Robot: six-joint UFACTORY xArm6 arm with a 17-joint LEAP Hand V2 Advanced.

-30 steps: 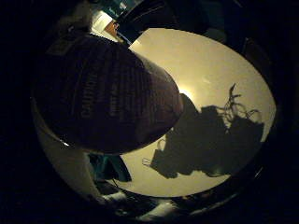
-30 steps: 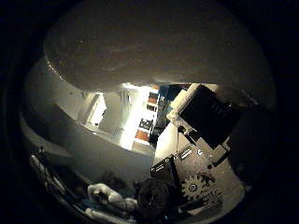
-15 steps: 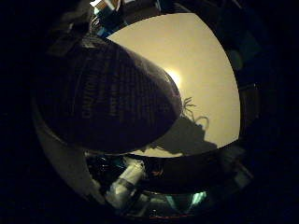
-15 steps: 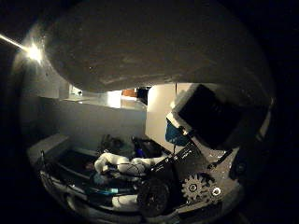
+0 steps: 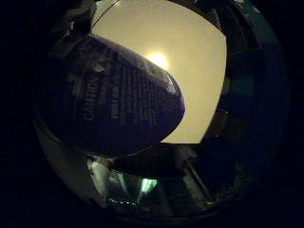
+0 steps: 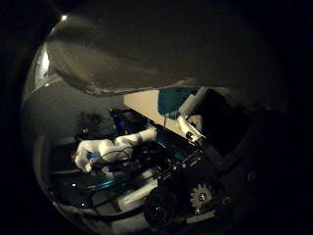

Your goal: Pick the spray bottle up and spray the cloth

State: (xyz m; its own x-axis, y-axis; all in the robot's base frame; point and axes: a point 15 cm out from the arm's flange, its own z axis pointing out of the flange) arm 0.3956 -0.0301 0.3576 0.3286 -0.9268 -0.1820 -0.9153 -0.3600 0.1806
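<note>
The spray bottle [image 5: 114, 99] is pressed close against my palm, its purple printed label filling much of the little finger side view. In the thumb side view its pale grey body [image 6: 161, 49] spans the picture. My right hand [image 6: 205, 191] shows as black and geared finger parts curled beside the bottle, shut on it. Behind the bottle lies the cream table top [image 5: 190, 61] with a bright glare spot. I see no cloth in either view.
Beyond the table edge is a dim room. A white jointed arm-like machine [image 6: 112, 147] lies on a dark bench among clutter. A teal patch [image 6: 171, 100] sits beside a strip of cream surface. Dark furniture [image 5: 247, 85] rings the table.
The whole picture has swung, so the hand has turned with the bottle. The bottle keeps its place against the palm. The tangled shadow on the table has left the view.
</note>
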